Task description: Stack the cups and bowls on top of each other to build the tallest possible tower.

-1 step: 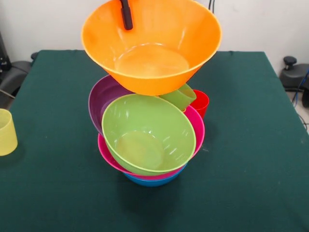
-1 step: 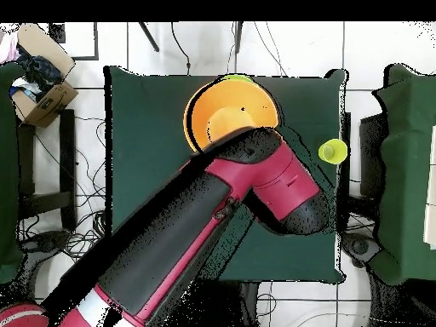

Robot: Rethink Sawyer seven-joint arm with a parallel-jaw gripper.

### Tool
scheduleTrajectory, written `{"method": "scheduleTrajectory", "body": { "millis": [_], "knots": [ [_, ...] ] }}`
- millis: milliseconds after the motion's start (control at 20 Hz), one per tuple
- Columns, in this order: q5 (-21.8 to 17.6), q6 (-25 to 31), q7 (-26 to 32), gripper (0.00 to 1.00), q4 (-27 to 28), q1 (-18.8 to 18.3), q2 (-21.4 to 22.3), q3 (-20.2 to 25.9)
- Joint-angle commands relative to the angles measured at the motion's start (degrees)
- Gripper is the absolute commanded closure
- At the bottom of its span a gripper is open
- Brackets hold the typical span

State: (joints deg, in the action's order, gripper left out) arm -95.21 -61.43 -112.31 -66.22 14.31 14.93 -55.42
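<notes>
- You have the orange bowl point(image 1: 151, 44) held in the air above the tower point(image 1: 149, 130), tilted toward the front camera, with one dark finger point(image 1: 126, 14) of the gripper point(image 1: 126, 17) hanging inside its far rim. Only that one finger shows, but the bowl is pinched, not merely touched.
- In the overhead view the arm point(image 2: 196, 230) covers most of the pile; only the orange bowl and a sliver of the lime green bowl show past it.
- Main risk: the orange bowl is not seated yet. If it is let go while this tilted, it could slide forward off the pile and take the bowls below with it.
- Second risk: the layers under it sit unevenly. The lime green bowl point(image 1: 148, 134) leans forward inside the pink bowl point(image 1: 197, 126), the purple bowl point(image 1: 100, 99) pokes out to one side behind it, and a green cup point(image 1: 179, 96) lies tipped under the orange bowl's base. Any sideways drag from the finger may shift them.
- A red cup point(image 1: 201, 103) stands just behind the pink bowl, and a blue bowl point(image 1: 153, 181) forms the base on the green tablecloth point(image 1: 251, 169).
- The pale yellow cup point(image 1: 7, 132) stands alone, well apart from the tower near the table's edge, not yet stacked.
- The tower stands around the middle of the table; it looks tall but crooked.
</notes>
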Motion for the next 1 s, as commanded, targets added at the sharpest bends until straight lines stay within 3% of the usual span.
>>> {"method": "scheduleTrajectory", "body": {
  "millis": [50, 1000],
  "knots": [
    [2.06, 0.93, 11.63, 1.00, -2.61, -0.90, 1.30, 11.49],
    [0.23, 2.51, 18.83, 1.00, -2.69, -3.84, 0.93, 14.99]
  ]
}}
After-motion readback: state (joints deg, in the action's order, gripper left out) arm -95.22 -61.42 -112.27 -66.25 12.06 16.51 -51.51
